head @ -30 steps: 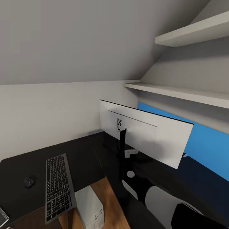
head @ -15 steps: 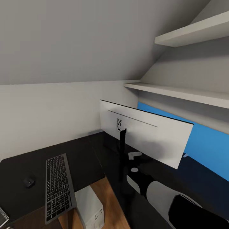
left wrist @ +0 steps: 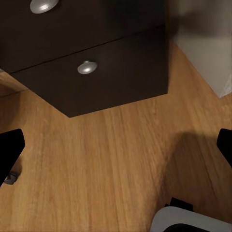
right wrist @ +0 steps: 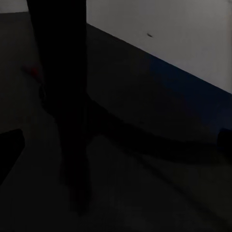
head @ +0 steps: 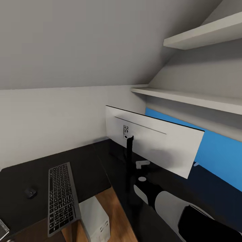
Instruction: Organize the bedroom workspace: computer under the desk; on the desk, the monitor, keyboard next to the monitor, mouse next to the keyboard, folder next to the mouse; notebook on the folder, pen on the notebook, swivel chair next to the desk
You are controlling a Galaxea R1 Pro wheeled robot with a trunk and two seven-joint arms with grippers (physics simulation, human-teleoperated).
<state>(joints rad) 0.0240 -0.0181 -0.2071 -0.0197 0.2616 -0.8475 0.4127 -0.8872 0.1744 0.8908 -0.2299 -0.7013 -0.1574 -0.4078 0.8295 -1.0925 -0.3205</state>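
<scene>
2 arms are at work. In the head view, the wide white-backed monitor (head: 154,143) stands on the black L-shaped desk (head: 87,164), its long axis running 10 to 4 o'clock; the right gripper (head: 141,164), the nearer one, sits at its dark stand (head: 128,161). The slim black keyboard (head: 62,196) lies at 8 o'clock.

Left wrist view: jaws released above wood floor (left wrist: 111,164).

Right wrist view: the stand is between released jaws.

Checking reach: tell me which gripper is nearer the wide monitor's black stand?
Right. The right gripper faces the stand closely on the desk; the left gripper hangs over wood floor by the drawer pedestal.
</scene>
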